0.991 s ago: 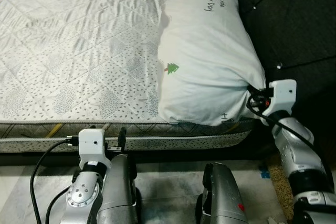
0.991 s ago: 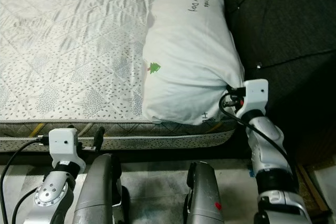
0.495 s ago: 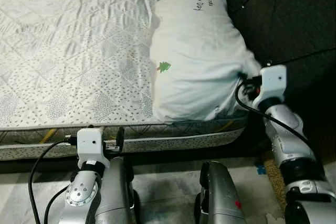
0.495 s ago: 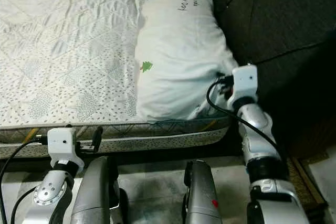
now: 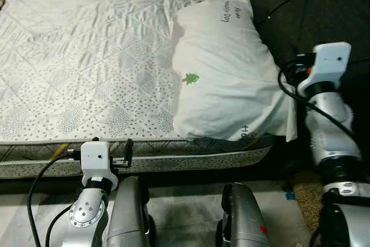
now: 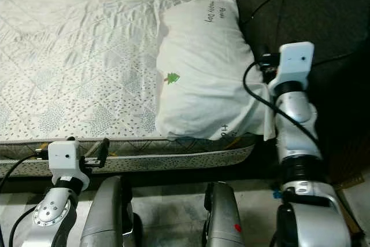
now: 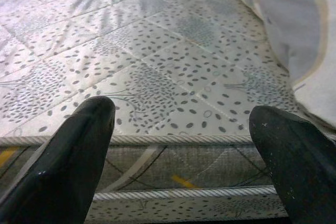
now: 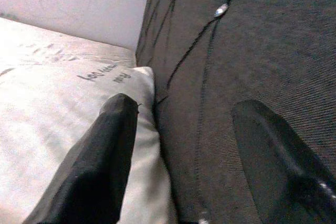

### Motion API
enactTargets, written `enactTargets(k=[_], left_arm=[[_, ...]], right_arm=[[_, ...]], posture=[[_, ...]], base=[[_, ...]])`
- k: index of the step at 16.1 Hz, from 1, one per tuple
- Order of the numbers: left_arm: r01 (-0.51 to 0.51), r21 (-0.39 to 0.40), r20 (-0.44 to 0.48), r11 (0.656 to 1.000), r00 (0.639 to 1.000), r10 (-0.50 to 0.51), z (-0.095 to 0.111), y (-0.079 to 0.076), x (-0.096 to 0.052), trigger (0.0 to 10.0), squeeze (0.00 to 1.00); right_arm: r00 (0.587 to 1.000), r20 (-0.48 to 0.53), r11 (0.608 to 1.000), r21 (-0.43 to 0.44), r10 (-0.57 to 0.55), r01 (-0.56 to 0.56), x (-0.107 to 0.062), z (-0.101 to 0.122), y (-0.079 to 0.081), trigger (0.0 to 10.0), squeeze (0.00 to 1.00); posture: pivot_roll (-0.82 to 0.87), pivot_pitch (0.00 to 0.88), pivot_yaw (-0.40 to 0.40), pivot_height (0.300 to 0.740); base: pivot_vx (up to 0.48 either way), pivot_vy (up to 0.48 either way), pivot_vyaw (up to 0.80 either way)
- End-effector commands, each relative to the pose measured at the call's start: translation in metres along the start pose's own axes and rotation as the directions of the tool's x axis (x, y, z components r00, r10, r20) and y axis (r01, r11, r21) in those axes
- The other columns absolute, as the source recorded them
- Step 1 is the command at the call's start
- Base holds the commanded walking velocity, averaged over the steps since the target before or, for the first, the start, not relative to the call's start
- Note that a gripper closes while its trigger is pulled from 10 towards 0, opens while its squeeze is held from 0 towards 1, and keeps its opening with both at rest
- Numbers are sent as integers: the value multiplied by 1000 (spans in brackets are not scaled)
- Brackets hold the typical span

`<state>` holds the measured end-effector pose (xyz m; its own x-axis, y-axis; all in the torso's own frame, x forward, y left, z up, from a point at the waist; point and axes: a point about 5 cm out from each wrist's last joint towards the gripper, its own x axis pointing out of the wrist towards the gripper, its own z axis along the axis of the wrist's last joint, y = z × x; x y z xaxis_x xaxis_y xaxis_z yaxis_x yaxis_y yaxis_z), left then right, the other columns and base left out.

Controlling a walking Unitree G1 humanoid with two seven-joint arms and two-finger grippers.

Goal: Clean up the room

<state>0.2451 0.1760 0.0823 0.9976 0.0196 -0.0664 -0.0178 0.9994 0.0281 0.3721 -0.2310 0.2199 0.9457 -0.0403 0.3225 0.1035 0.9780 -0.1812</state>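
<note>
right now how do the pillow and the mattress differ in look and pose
The pillow is plain white with small lettering and a little green tree print; the mattress is quilted in diamonds with a dotted tree pattern. The pillow is puffy and creased, while the mattress lies flat. The pillow sits along the mattress's right edge against the dark headboard, one corner hanging past the front edge. Both are pale and look like soft fabric.

pillow (image 5: 222,73) showing white, with a small green tree and dark lettering | mattress (image 5: 87,56) gleaming pale grey-white, quilted in diamonds, speckled with dark leaf dots | headboard (image 5: 324,10) sitting dark charcoal, tufted, silver studs glinting | fingers (image 7: 73,150) looking glossy black | arms (image 5: 332,137) shining silver, white wrist boxes
</note>
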Motion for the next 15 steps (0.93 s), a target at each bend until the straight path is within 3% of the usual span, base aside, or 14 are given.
enactTargets(k=[1,3,4,6,9,13,15], left_arm=[[10,4,-8,1000,1000,-10,-2,-2,0,10000,0],[15,4,-7,1000,1000,-14,-2,-2,1,10000,0],[16,5,-6,1000,1000,-16,-2,-2,2,10000,0],[13,7,-3,1000,1000,-13,0,-1,3,10000,0],[9,10,-4,1000,1000,-9,-1,-1,0,10000,0],[-12,10,-6,1000,1000,12,-2,2,-2,10000,0],[-12,6,8,1000,1000,12,1,0,1,10000,0]], right_arm=[[998,-58,998,60,27,-24,-3,-11,14,10000,1000],[987,-150,989,140,60,-39,-11,-31,41,10000,1000],[962,-237,982,159,137,-101,-24,-52,75,10000,1000],[925,-332,972,205,183,-119,-36,-71,109,10000,1000],[860,-485,966,258,160,-34,-44,-90,122,10000,1000],[771,-603,944,330,204,9,-57,-107,130,10000,1000],[918,-373,929,370,138,11,-28,-73,115,10000,1000]], posture=[[92,132,3,570],[92,133,6,570],[92,133,6,570],[115,139,3,570],[127,140,-5,570],[135,140,-20,570],[130,130,-16,570]], base=[[0,0,0],[0,0,0],[0,0,0],[0,0,0],[0,0,0],[0,0,0],[0,0,0]])
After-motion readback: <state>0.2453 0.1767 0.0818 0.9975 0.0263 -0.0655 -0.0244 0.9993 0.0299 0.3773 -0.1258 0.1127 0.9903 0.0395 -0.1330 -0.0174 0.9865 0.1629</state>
